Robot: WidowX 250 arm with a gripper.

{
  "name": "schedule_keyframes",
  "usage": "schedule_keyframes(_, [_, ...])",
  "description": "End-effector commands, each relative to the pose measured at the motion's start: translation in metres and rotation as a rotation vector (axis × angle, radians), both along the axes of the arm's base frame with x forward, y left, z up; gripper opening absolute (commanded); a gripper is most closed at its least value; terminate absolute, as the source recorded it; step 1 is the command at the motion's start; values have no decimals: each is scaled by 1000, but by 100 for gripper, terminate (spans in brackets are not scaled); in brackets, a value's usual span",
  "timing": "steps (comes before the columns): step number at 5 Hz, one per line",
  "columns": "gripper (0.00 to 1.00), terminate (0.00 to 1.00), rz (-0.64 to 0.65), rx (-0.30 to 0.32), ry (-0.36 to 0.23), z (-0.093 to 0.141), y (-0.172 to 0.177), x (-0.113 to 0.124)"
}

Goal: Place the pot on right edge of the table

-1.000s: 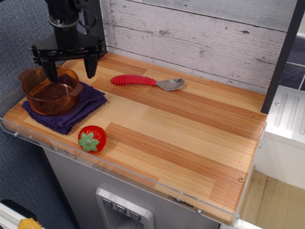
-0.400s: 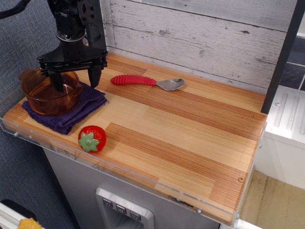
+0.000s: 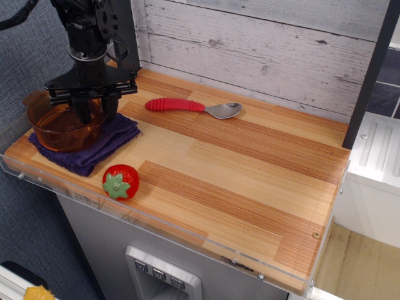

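While the pot (image 3: 62, 128) sits on the purple cloth (image 3: 94, 145) — fingers (image 3: 83, 110) pinch its right rim.

Amber see-through pot (image 3: 59, 128) sits upright at the striped wooden table's (image 3: 237, 181) left end.

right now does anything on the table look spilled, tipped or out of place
Nothing stands out. The pot sits upright on the purple cloth with the hand closed on its rim. The strawberry and spoon lie undisturbed; no spills.
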State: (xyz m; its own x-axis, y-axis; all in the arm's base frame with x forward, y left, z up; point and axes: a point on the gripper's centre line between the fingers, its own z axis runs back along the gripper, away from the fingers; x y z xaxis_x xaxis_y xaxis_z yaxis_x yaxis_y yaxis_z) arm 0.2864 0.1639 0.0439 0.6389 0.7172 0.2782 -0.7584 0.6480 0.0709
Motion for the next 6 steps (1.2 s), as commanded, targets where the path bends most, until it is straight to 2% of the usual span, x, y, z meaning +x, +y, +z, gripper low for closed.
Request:
schedule_keyframes(1, [0,0,-26,-10,-40,23,2,-9])
schedule_keyframes(2, [0,0,-48,18,-46,39,-2,-8])
schedule_keyframes(3, [0,0,-68,53,-27,48,-7,-7])
schedule_keyframes(4, [0,0,-90,23,-60,57,-14,-8])
schedule_keyframes(6, [0,0,-295,57,-129,77,-77,2])
